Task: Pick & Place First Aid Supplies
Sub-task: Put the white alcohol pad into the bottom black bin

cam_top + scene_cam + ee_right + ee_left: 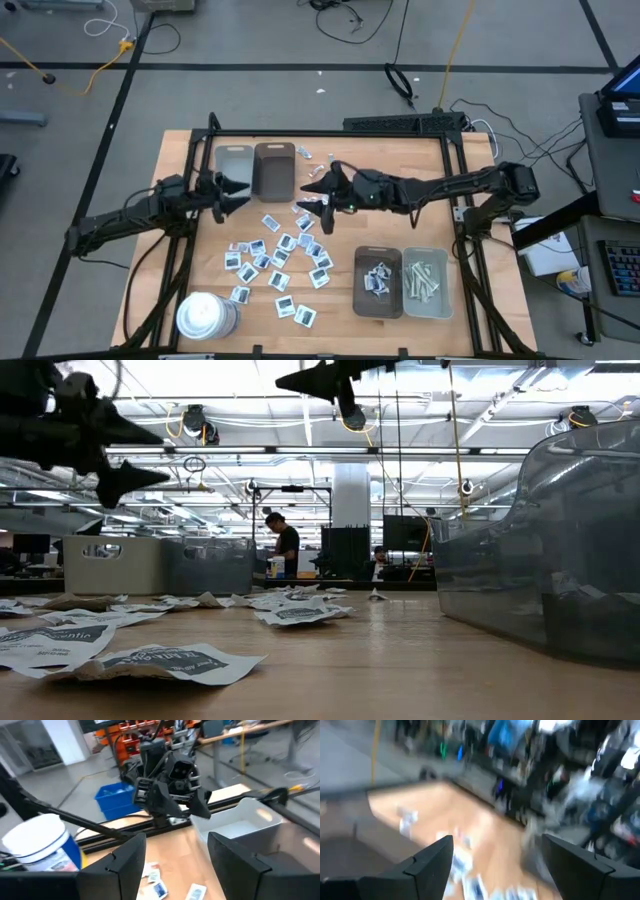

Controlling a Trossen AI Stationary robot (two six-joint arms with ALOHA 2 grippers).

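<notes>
My left gripper [232,193] hovers at nine o'clock on the table [400,170], fingers apart, gripping nothing. My right gripper [318,195] hangs near the centre, fingers apart, empty. White packets [275,262] lie scattered over the middle toward six o'clock; more sit in the brown tray [377,292] at five o'clock, pale strips [424,280] in the grey tray [444,290] beside it.

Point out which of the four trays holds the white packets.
The brown rectangular tray at the table's near right, beside the grey tray of pale strips; the far pair look empty.
</notes>
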